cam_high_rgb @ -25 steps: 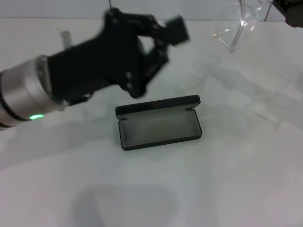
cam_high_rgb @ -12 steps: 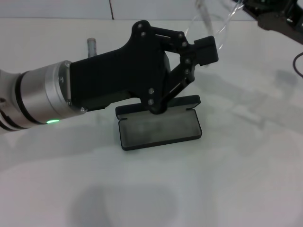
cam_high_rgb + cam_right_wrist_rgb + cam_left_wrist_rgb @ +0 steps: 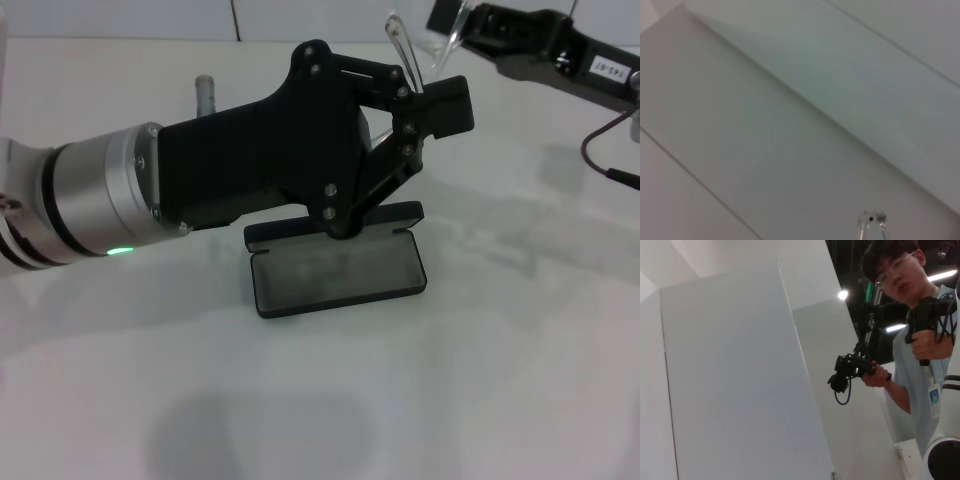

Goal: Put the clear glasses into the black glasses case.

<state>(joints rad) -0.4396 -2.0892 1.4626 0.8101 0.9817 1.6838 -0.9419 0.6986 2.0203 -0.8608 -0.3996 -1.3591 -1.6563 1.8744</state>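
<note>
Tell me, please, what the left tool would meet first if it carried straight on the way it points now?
Probably the clear glasses, whose arm hangs just past the left tool in the head view; depth is unclear, so it might pass beside them.

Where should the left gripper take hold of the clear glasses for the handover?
Probably the free temple arm of the clear glasses, approached from the robot's left. That thin arm hangs down toward the left gripper, whose fingers are nearly shut, while the right gripper holds the far end. The black glasses case lies open below.
</note>
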